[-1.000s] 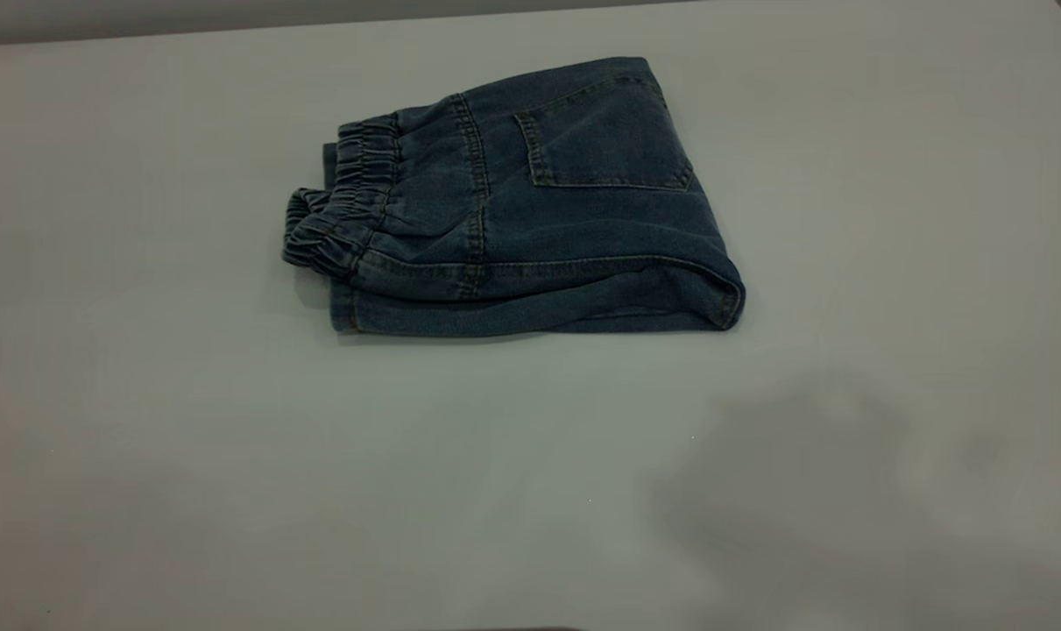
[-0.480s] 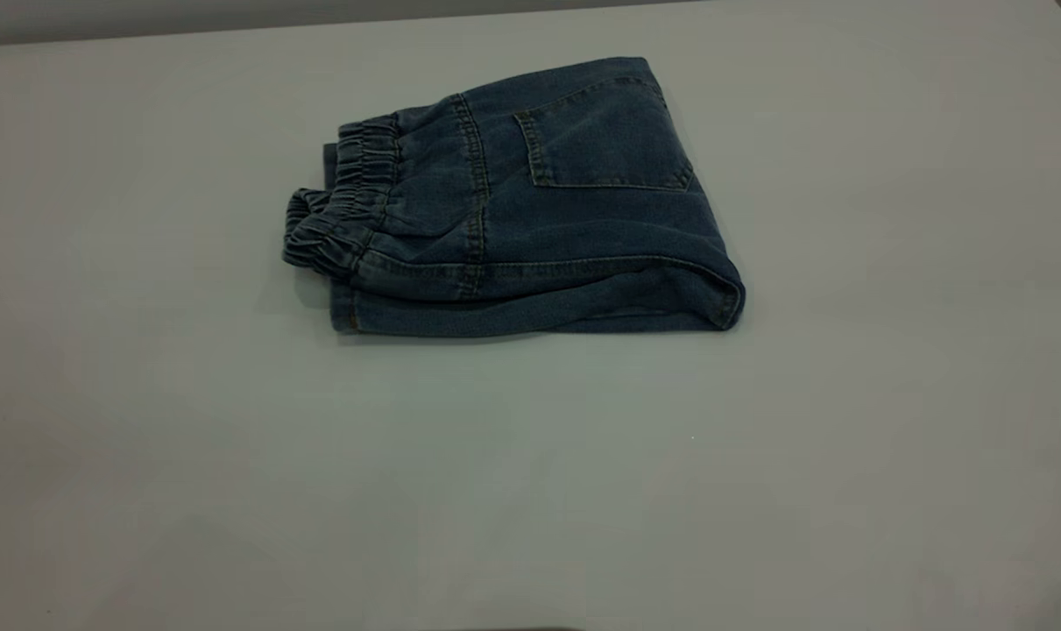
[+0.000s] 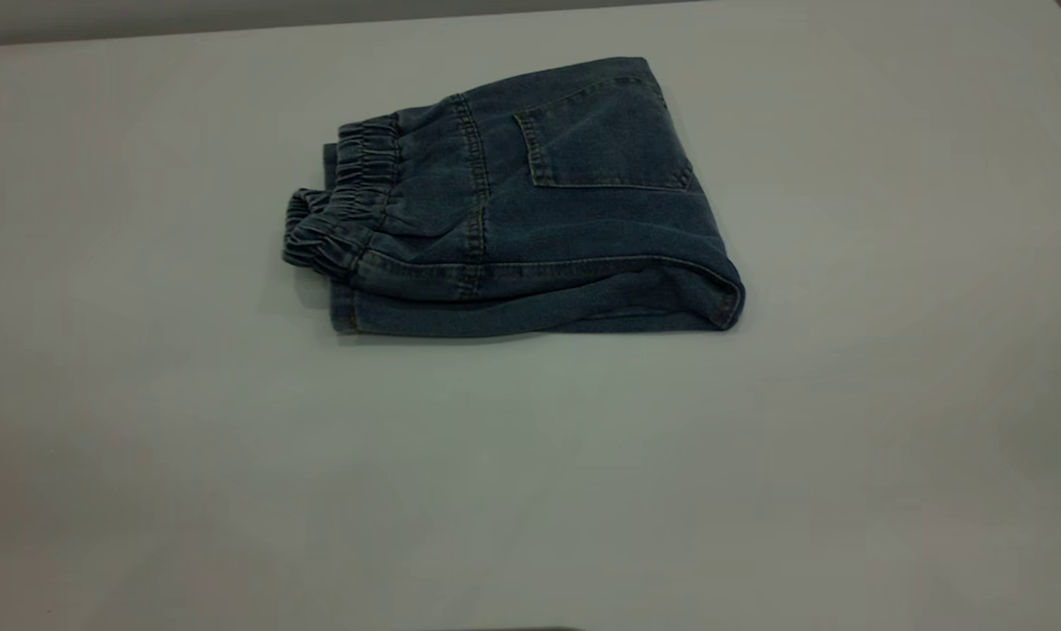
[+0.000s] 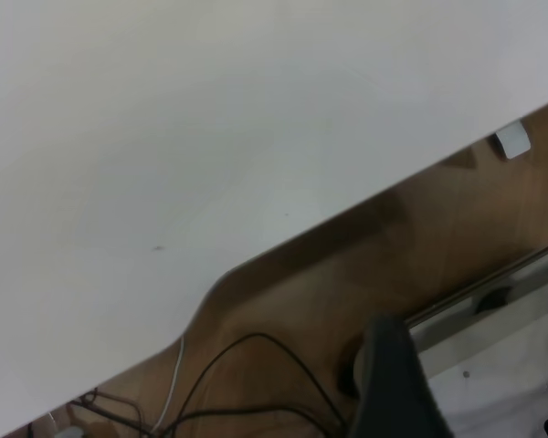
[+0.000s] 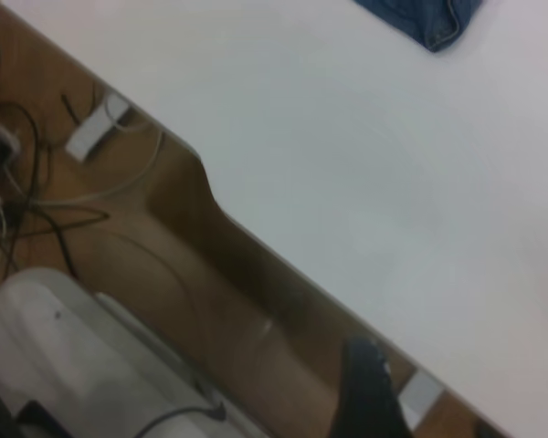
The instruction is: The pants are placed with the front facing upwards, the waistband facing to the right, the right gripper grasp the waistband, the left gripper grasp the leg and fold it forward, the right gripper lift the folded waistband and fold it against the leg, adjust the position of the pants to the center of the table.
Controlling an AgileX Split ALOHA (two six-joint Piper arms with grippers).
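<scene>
With the pants folded well clear of both grippers, whose finger spread I cannot tell, just nudge the bundle gently toward the table centre

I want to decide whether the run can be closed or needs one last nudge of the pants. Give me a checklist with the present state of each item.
1. The pants are folded into one compact bundle: ok.
2. The waistband lies over the leg end at the exterior view's left: ok, though its ruffles overhang the edge.
3. The pants sit at the centre of the table: not ok, they lie toward the far edge.
4. Both arms are clear of the cloth: ok, neither appears in the exterior view.
5. Left tool and right tool open: cannot tell, only a dark part of each shows, off the table edge.
</scene>
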